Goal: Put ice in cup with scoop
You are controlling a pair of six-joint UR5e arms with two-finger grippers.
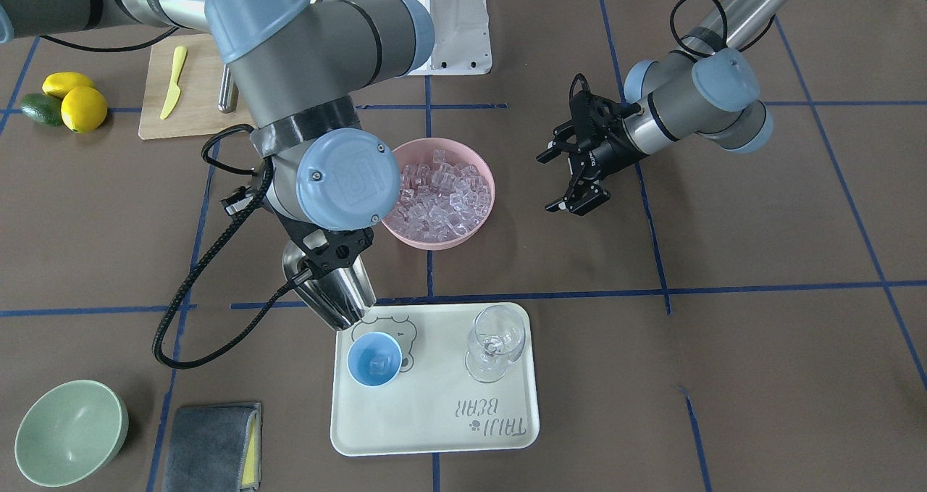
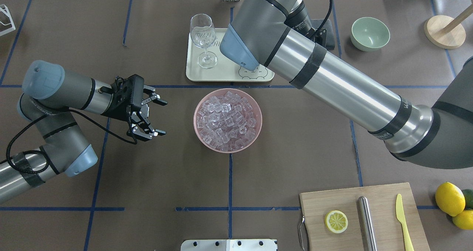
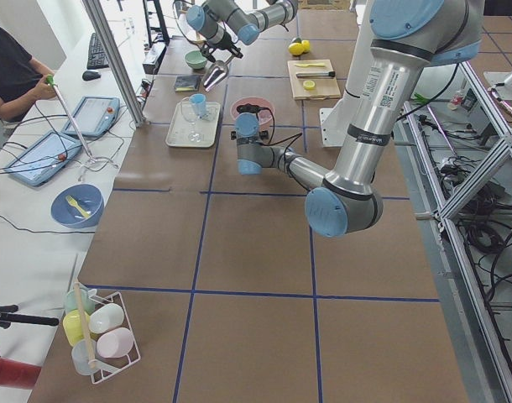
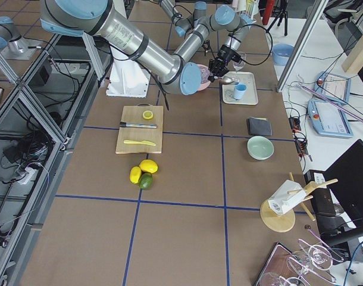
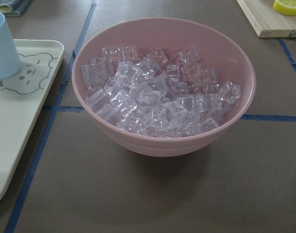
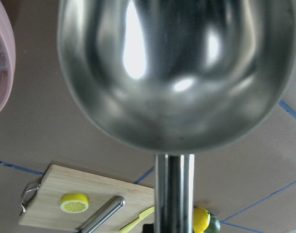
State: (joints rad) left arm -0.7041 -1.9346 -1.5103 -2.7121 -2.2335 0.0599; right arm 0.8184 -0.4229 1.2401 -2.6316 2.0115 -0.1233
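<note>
My right gripper [image 1: 329,256] is shut on the rod handle of the steel scoop [image 1: 337,294]. The scoop is tipped mouth-down just above and beside the light-blue cup [image 1: 374,359]. The right wrist view shows the scoop's trough [image 6: 177,73] empty. The cup stands on the cream tray [image 1: 434,405] and holds at least one ice cube [image 1: 378,365]. A heap of ice [image 2: 227,118] fills the pink bowl [image 2: 255,132], which also shows close in the left wrist view [image 5: 162,141]. My left gripper [image 2: 163,118] is open and empty, left of the bowl.
A clear wine glass [image 1: 495,341] stands on the tray beside the cup. A pale-green bowl [image 1: 69,430] and a grey cloth [image 1: 214,445] lie past the tray. A cutting board [image 2: 384,199] carries a steel cylinder [image 2: 367,223], a lemon half and a yellow knife. Lemons [image 1: 83,108] lie nearby.
</note>
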